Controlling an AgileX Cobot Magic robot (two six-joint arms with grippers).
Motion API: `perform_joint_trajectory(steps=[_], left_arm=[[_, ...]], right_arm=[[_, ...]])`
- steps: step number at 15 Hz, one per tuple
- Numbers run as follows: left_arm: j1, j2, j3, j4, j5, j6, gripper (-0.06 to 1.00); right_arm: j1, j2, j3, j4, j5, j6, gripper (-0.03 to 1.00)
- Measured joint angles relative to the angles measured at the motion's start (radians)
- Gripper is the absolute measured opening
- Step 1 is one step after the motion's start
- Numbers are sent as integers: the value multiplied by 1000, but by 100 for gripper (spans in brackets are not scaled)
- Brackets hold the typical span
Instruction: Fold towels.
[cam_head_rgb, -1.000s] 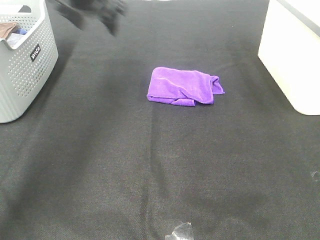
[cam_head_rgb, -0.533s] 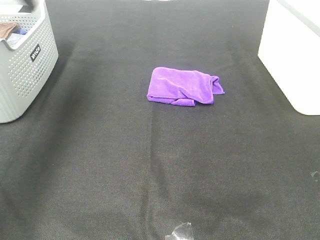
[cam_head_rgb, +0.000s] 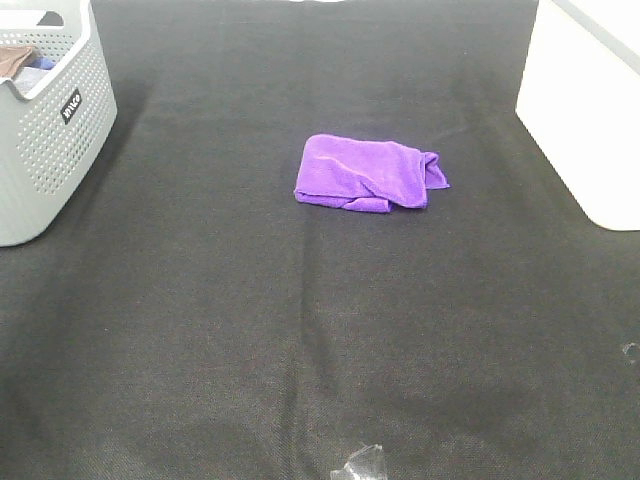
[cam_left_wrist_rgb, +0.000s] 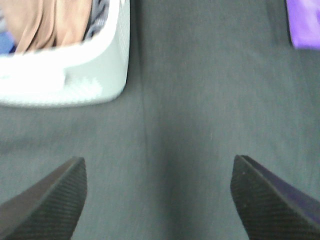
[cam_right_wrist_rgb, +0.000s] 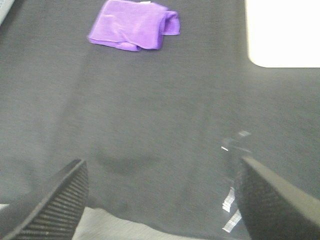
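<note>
Here the left gripper (cam_left_wrist_rgb: 159, 197) stands wide open and empty over bare dark cloth, its ribbed fingers (cam_left_wrist_rgb: 52, 200) well apart, with the grey basket (cam_left_wrist_rgb: 107, 75) near it and only an edge of the purple towel (cam_left_wrist_rgb: 303, 22) in its view. The right gripper (cam_right_wrist_rgb: 160, 200) is likewise spread and holds nothing, hanging back from the towel. Neither arm shows in the high view. The towel (cam_head_rgb: 368, 172) lies alone near the middle of the black table cover (cam_head_rgb: 300, 330), loosely bunched, one end rolled over on the side nearer the white bin (cam_head_rgb: 585, 110). It looks light, soft and limp, so it should sag and drag when lifted; a pinch at a free corner or hemmed edge seems best, and one corner sticks out plainly at the end nearer the white bin
</note>
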Motion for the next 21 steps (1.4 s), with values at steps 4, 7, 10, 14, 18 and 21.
perform_joint_trajectory(steps=[4, 7, 10, 14, 18, 21], left_arm=[[0, -467, 155, 1, 116, 22, 73], [0, -742, 201, 1, 246, 24, 73], [0, -781, 258, -6, 264, 40, 73], [0, -782, 333, -56, 162, 54, 73], [0, -782, 336, -59, 149, 54, 73], [42, -782, 336, -59, 147, 57, 73]], right_arm=[[0, -249, 163, -26, 2, -35, 79], [0, -442, 270, -27, 3, -87, 79], [0, -468, 373, -27, 3, -97, 79], [0, -468, 465, -33, -125, -104, 79], [0, -468, 478, -36, -120, -104, 79], [-21, -468, 478, -32, -120, -104, 79]])
